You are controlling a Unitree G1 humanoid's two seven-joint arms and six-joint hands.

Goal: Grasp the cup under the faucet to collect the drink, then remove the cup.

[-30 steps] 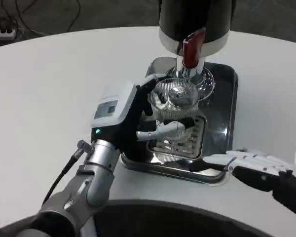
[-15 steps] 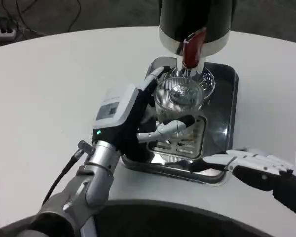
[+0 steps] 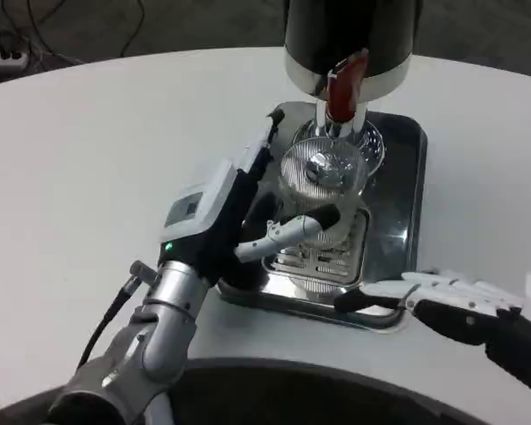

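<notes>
From my seat I saw the clear ribbed cup [image 3: 323,190] standing upright on the metal tray [image 3: 398,212], at the far end of the slotted grate [image 3: 323,257] and directly under the faucet [image 3: 341,84] with its red lever. The faucet hung from the black and silver dispenser [image 3: 350,35] at the far edge of the tabletop [image 3: 97,159]. I could not tell whether any drink was in the cup.

My left hand [image 3: 239,217] reached in over the tray's left edge to the cup. Its fingers were open around it: one white and black finger [image 3: 288,230] reached across the near side of the cup, and another dark finger ran up along the cup's left side toward the tray's far left corner. The white back of the hand faced up and left, with a small green light showing near the wrist. The silver forearm [image 3: 146,341] ran down to the near left edge of the tabletop, a black cable [image 3: 106,314] trailing beside it.

My right hand [image 3: 434,297] was at the tray's near right corner, holding nothing, its fingers stretched out and slightly apart, pointing left. The dark fingertip [image 3: 350,301] was either against the tray's near rim or somewhere over it; I could not tell which. It was well apart from the cup.
</notes>
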